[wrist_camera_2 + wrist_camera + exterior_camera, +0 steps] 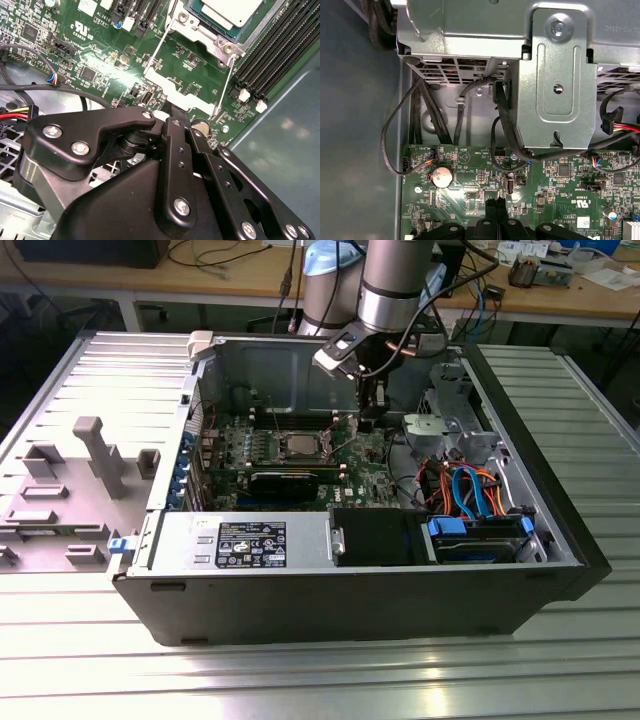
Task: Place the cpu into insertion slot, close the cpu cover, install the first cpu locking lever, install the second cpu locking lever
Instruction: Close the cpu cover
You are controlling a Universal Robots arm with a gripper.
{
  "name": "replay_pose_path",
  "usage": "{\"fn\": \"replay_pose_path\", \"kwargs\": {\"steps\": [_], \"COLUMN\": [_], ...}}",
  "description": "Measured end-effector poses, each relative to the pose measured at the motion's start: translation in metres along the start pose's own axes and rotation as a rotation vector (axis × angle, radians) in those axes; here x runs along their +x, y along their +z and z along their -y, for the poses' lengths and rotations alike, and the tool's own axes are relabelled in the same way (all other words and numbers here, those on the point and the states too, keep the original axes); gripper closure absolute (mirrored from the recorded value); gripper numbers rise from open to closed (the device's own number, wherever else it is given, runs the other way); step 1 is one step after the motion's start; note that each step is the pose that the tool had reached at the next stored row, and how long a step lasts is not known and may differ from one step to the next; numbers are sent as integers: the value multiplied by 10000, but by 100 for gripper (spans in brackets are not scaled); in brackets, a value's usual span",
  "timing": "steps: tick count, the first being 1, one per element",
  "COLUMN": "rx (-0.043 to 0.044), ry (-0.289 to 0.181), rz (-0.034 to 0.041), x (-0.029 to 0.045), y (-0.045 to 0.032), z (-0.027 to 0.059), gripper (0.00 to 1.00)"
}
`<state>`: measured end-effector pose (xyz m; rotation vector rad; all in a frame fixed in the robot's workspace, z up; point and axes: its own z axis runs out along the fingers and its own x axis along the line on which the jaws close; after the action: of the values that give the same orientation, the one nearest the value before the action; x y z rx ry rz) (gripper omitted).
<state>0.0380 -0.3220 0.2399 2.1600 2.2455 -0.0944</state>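
Observation:
The cpu (231, 9) lies with its pale face up in the insertion slot (220, 44) on the green board; the exterior view shows the cpu (299, 446) at the middle of the open case. The cpu cover (172, 92) is swung open, its silver frame reaching from the slot toward my gripper (182, 120). The black fingers (172, 130) are pressed together with nothing between them. The tip sits right at the cover's free edge; whether it touches I cannot tell. In the first wrist view the gripper (495, 202) hangs just above the board. In the exterior view the gripper (368, 422) is to the right of the slot.
Black memory slots (270, 60) run beside the slot. A grey metal drive cage (555, 75) and loose black cables (395, 140) stand close beside the gripper, with a coin battery (441, 176) on the board. The power supply (250, 540) fills the case's near side.

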Motion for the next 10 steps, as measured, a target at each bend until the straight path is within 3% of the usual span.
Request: {"fn": "replay_pose_path", "kwargs": {"steps": [10], "rx": [0], "ry": [-1], "rz": [0], "x": [4], "y": [2], "z": [102], "gripper": [89]}}
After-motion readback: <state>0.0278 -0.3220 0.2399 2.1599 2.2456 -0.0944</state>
